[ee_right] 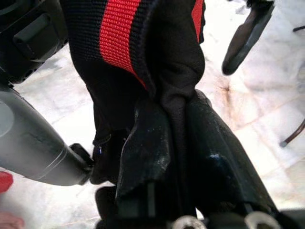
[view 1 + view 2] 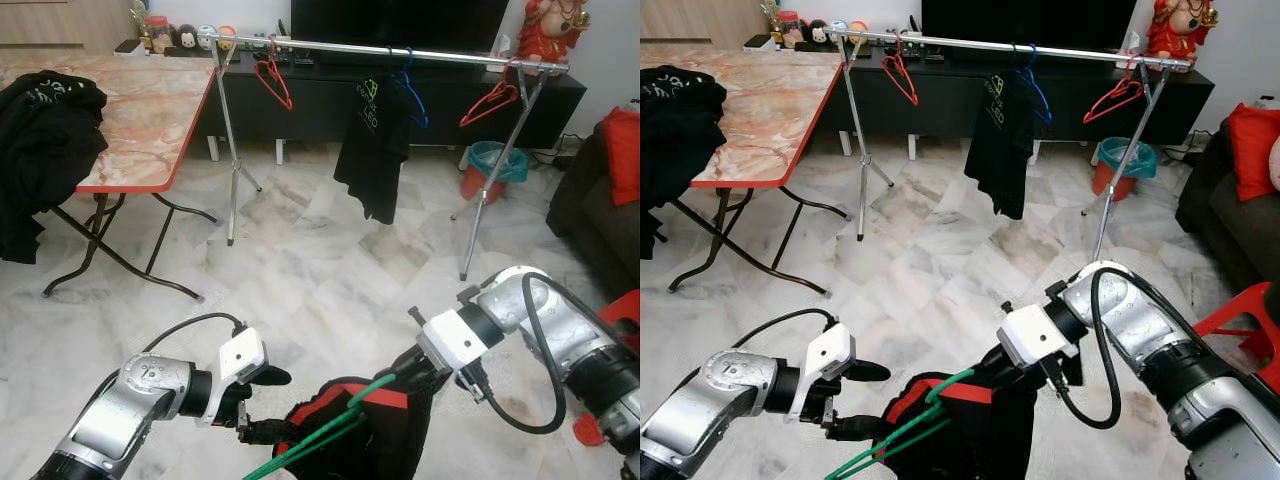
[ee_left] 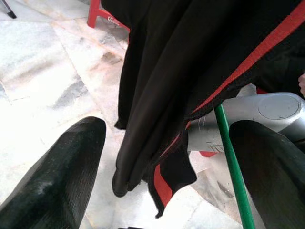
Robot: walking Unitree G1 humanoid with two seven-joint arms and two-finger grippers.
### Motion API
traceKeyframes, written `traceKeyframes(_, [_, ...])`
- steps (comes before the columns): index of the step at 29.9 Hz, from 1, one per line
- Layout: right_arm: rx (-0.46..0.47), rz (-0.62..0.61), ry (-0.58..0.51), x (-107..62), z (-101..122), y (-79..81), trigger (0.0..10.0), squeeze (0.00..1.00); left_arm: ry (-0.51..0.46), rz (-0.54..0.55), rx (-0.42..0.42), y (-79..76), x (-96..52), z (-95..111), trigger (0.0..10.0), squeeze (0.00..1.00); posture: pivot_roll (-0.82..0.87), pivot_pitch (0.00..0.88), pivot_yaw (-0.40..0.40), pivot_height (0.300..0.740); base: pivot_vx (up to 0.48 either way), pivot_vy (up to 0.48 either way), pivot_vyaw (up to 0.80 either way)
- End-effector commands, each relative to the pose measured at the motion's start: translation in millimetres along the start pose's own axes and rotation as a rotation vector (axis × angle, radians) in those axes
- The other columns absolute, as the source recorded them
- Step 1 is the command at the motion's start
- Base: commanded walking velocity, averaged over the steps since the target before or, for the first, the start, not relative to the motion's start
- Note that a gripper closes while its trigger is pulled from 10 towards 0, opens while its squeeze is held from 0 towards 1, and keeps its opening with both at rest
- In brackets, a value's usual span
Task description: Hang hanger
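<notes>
Green plastic hanger (image 2: 320, 437), carrying a black garment with red trim (image 2: 370, 425), sits low between both arms in the left eye view, long axis slanting from lower left up toward the right hand (image 2: 405, 378). Left hand (image 2: 262, 405) is beside the hanger's middle. Silver clothes rail (image 2: 390, 50) stands well ahead across marble floor (image 2: 320, 270), bearing a red hanger (image 2: 272, 80), a black T-shirt on a blue hanger (image 2: 375, 140) and a second red hanger (image 2: 490, 103). Folding table (image 2: 140, 110) to the left holds dark clothing (image 2: 45, 150).

Right eye view: same layout; the rail lies straight forward and higher than both hands.

Left wrist view: left hand's fingers (image 3: 62, 176) are spread wide, the green hanger bar running beside one finger, no grip evident.

Right wrist view: right hand's fingers (image 1: 143, 152) are pinched onto the garment's cloth.

Judgement: the right hand carries the load; hanging requires travel forward and a lift to an open rail stretch.
</notes>
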State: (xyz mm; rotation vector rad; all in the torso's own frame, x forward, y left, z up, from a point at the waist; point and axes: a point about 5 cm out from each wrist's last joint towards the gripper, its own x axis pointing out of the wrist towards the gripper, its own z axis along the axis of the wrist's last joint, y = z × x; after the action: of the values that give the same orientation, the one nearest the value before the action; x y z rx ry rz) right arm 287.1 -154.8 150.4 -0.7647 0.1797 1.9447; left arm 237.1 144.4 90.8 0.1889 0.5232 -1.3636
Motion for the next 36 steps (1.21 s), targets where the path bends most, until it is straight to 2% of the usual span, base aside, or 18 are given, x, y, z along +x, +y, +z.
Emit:
traceKeyframes(1, [-0.062,-0.013,-0.008,-6.1,12.9,-8.8,10.0,0.00,0.011,0.002,0.009,2.1,2.7,2.0,10.0,0.00,0.03,0.000,-0.059,0.740,0.000,0.000,0.00])
traceKeyframes(8, [-0.099,-0.012,-0.016,-5.5,20.9,-15.4,10.0,0.00,-0.009,0.064,-0.004,9.8,7.2,-0.5,10.0,0.00,0.03,0.000,-0.059,0.740,0.000,0.000,0.00])
traceKeyframes(16, [-0.108,-0.010,-0.015,-6.0,22.6,-15.6,10.0,0.00,-0.023,0.101,-0.021,13.7,8.9,-3.3,9.8,0.00,0.02,0.000,-0.061,0.740,0.000,0.000,0.00])
traceKeyframes(17, [-0.108,-0.009,-0.015,-6.1,22.8,-15.6,10.0,0.00,-0.025,0.102,-0.024,14.0,9.1,-3.6,6.1,0.00,0.02,0.000,-0.061,0.740,0.000,0.000,0.00])
traceKeyframes(18, [-0.108,-0.009,-0.015,-6.3,23.0,-15.6,10.0,0.00,-0.027,0.098,-0.027,13.9,9.2,-3.6,3.9,0.00,0.02,0.000,-0.061,0.740,0.000,0.000,0.00])
traceKeyframes(19, [-0.108,-0.009,-0.015,-6.3,23.0,-15.6,10.0,0.00,-0.027,0.098,-0.027,13.9,9.2,-3.6,3.9,0.00,0.02,0.000,-0.061,0.740,0.000,0.000,0.00])
traceKeyframes(20, [-0.108,-0.010,-0.013,-7.1,23.1,-15.8,10.0,0.00,-0.029,0.087,-0.032,13.2,8.8,-3.7,0.0,0.00,0.02,0.000,-0.060,0.740,0.000,0.000,0.00])
traceKeyframes(36, [-0.102,-0.020,0.001,-9.4,21.6,-19.0,10.0,0.00,-0.038,0.022,-0.062,7.1,8.6,-5.7,0.0,0.00,0.02,0.000,-0.060,0.740,0.000,0.000,0.00])
